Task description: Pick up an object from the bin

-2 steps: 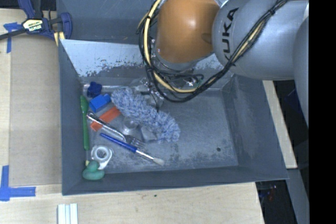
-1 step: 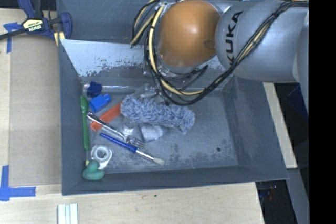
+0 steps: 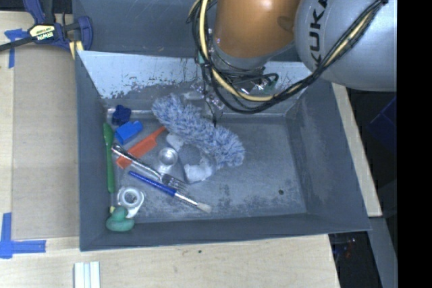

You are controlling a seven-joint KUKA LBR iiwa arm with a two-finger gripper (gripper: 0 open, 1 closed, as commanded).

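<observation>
My gripper [image 3: 213, 104] pokes out from under the arm's wrist at the back middle of the bin. It is right above, and seems to touch, the upper part of a fluffy blue-grey duster cloth [image 3: 199, 130] that lies slantwise across the bin's middle. A small silver round cap [image 3: 167, 157] and a pale crumpled piece [image 3: 196, 173] lie just left of and below the cloth's lower end.
Along the left side lie a green marker [image 3: 108, 157], two blue blocks [image 3: 127, 126], an orange piece [image 3: 147, 141], a silver metal fork, a blue-handled brush [image 3: 167, 188], a small tape roll [image 3: 129, 199] and a green lump [image 3: 121, 222]. The arm's orange cover overhangs the back wall.
</observation>
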